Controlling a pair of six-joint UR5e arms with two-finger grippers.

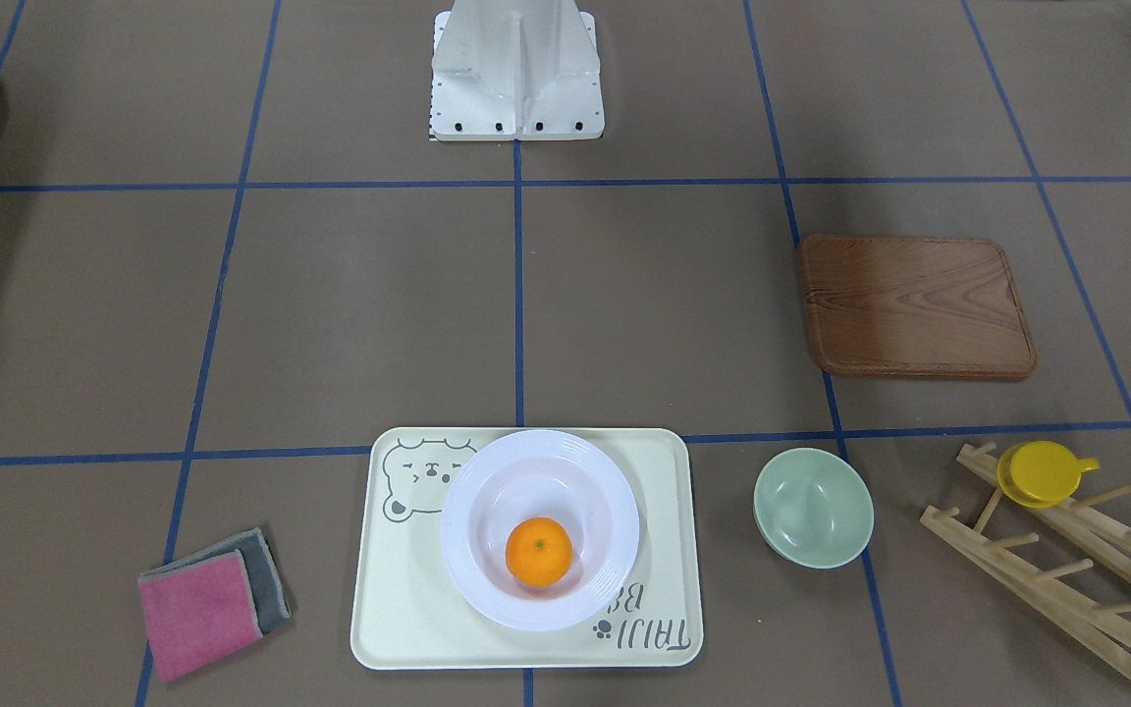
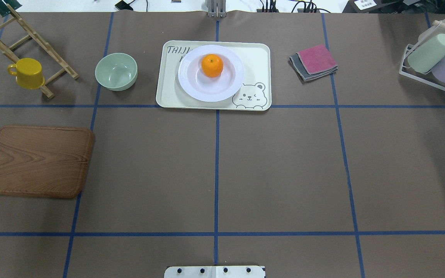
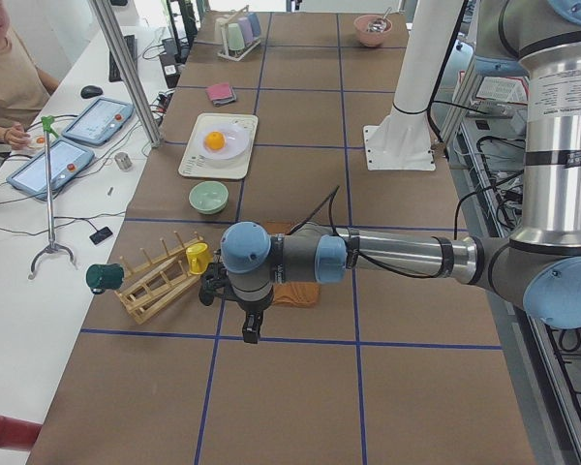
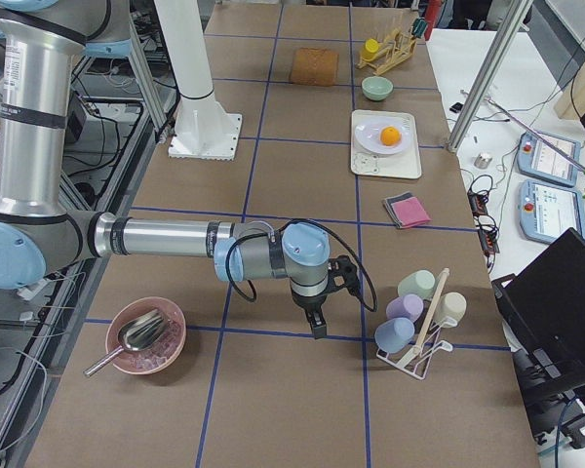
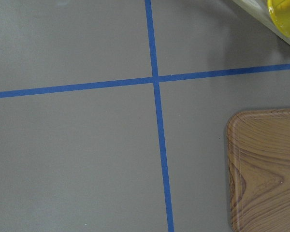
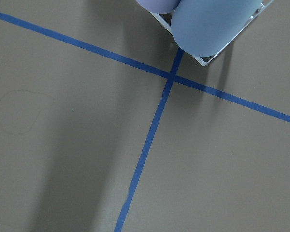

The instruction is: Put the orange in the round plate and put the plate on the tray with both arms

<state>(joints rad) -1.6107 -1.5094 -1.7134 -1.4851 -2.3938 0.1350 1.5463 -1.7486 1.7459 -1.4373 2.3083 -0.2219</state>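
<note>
The orange [image 1: 538,552] [image 2: 212,65] lies inside the white round plate [image 1: 462,579] [image 2: 185,81]. The plate rests on the cream bear tray [image 1: 399,609] [image 2: 257,54] at the table's far middle. Neither arm is near the tray. My left gripper [image 3: 251,332] hangs well above the bare table beside the wooden board, seen only in the exterior left view. My right gripper [image 4: 318,328] hangs near the cup rack, seen only in the exterior right view. I cannot tell whether either is open or shut, and neither wrist view shows fingers.
A wooden board [image 2: 37,160] lies on the left. A pale-green bowl [image 2: 116,71] and a yellow cup [image 2: 27,73] on a wooden rack [image 2: 33,38] sit left of the tray. Folded cloths [image 2: 313,61] and a cup rack [image 2: 435,58] are to the right. A pink bowl [image 4: 144,336] sits near the right arm.
</note>
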